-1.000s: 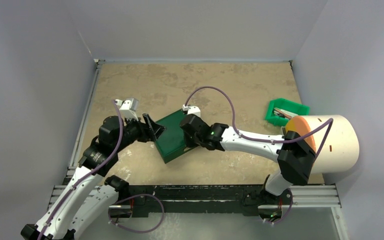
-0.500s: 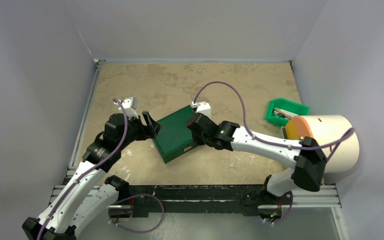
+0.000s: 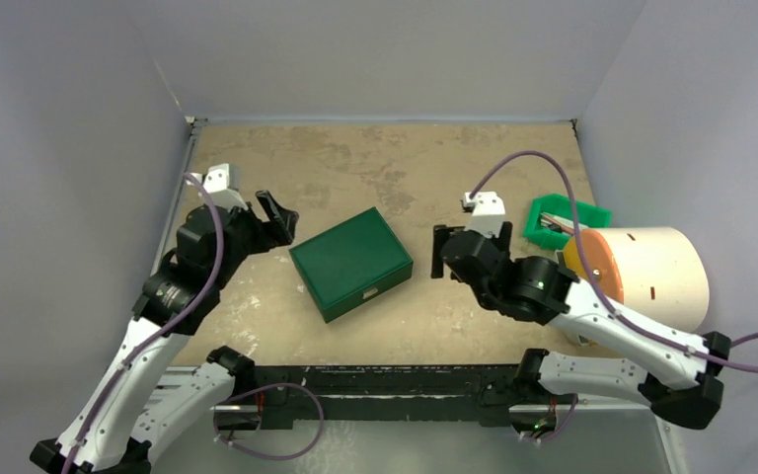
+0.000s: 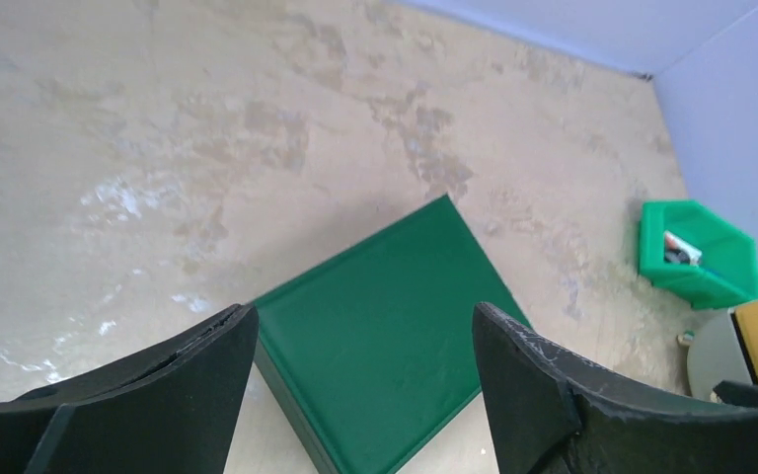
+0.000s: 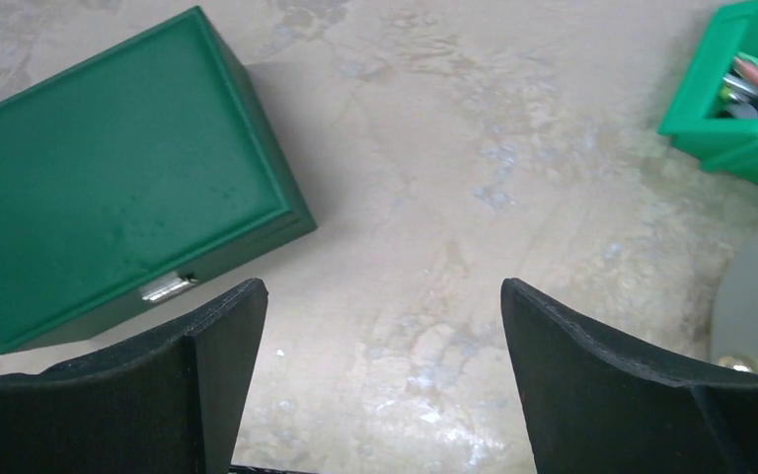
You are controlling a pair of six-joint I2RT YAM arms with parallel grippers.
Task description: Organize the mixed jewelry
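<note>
Green box [image 3: 351, 263] sits shut at frame centre, long axis running lower left to upper right, latch [image 3: 370, 293] facing the bottom edge. Left fingers [image 3: 274, 219] are spread wide just off its upper-left corner. Right fingers [image 3: 441, 252] are spread too, just right of it, and about equally near. No jewelry shows in any view; probably inside. There's open bench [image 3: 355, 158] above the box, and the green bin [image 3: 565, 219] is well right.

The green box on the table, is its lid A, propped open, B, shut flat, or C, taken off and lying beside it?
B: the green box shows one unbroken flat top, with its small metal clasp sitting at the front seam.
</note>
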